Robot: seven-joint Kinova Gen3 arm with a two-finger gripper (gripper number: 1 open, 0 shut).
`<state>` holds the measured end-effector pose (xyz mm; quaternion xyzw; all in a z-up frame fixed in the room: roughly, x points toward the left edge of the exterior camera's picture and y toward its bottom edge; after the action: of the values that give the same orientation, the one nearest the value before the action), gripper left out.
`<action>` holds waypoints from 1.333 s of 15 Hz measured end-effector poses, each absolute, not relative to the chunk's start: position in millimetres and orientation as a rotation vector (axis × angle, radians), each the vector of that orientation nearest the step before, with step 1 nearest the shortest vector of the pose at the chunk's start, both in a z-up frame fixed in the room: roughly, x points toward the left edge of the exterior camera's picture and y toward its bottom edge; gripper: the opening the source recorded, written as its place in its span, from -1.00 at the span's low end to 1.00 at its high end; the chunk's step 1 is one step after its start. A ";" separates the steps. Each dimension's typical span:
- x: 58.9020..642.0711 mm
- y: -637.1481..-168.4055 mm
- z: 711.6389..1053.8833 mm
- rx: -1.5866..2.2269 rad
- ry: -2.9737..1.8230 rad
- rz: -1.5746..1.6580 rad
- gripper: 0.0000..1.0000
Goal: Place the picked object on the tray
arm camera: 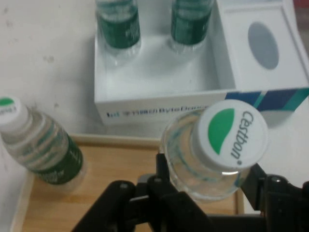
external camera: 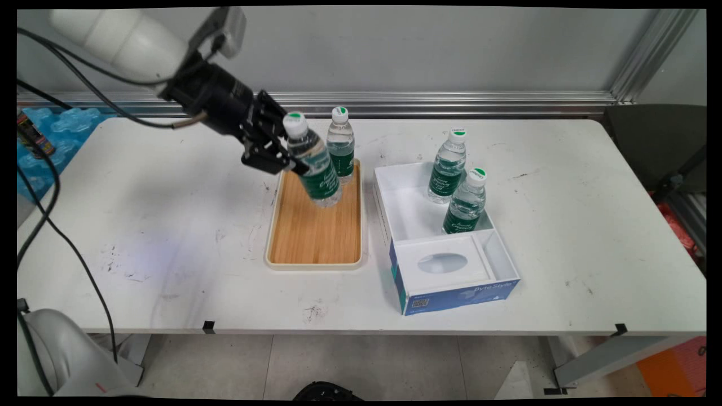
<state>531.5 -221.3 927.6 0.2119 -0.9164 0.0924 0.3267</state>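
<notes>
Over the tray, main view: I see my hand [external camera: 280,151] clamped on a tilted bottle [external camera: 313,163], its base above the wooden tray [external camera: 314,237]; a second bottle [external camera: 340,145] stands behind.
Hand view: held bottle's cap [arm camera: 231,131] faces me; white box [arm camera: 159,82] beyond holds two bottles.

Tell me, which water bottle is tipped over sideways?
The bottle in the gripper, over the wooden tray: this held bottle leans. The tray's other bottle and both in the white box stand upright.

Tilted green-labelled bottle [external camera: 313,163] over tray [external camera: 313,237]
</notes>
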 end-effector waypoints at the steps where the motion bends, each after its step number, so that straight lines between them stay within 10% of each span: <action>1: 529.6 -222.4 920.5 0.560 -2.410 0.238 -1.00; 20: 464.9 -259.7 844.3 0.566 -2.540 0.196 -1.00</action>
<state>464.9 -259.7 844.3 0.2093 -0.9390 0.0726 0.2629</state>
